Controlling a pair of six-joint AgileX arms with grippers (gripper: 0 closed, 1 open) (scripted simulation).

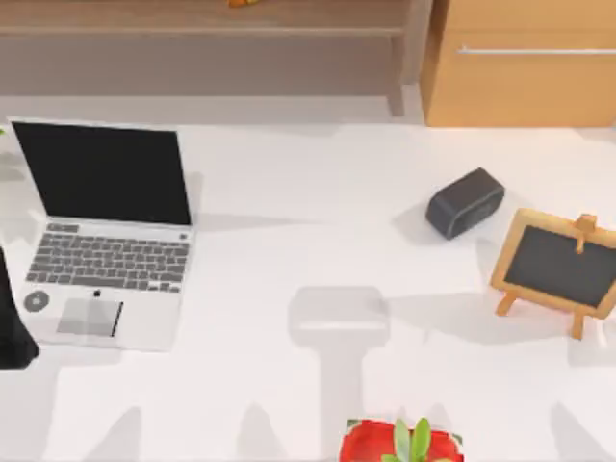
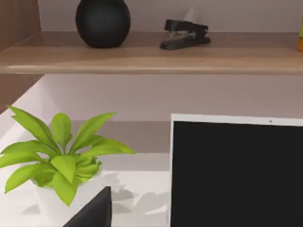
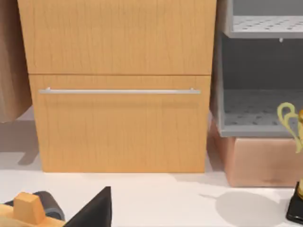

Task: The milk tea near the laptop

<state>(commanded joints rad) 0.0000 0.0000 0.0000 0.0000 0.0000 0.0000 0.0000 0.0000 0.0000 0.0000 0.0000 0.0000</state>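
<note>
The milk tea is out of view. The silver-grey laptop [image 1: 106, 241] stands open at the table's left, its black screen [image 2: 236, 175] facing the front. My left arm [image 1: 14, 318] is a dark shape at the table's left edge, beside the laptop's trackpad. A dark part of my left gripper [image 2: 92, 210] juts in low in the left wrist view, and a like part of my right gripper [image 3: 92, 210] does so in the right wrist view.
A dark grey speaker [image 1: 465, 202] and a chalkboard easel [image 1: 560, 269] sit at the right. A red pot with a plant [image 1: 404, 443] is at the front edge. A leafy plant [image 2: 61, 161] stands left of the laptop. A wooden drawer cabinet [image 3: 118, 90] stands behind.
</note>
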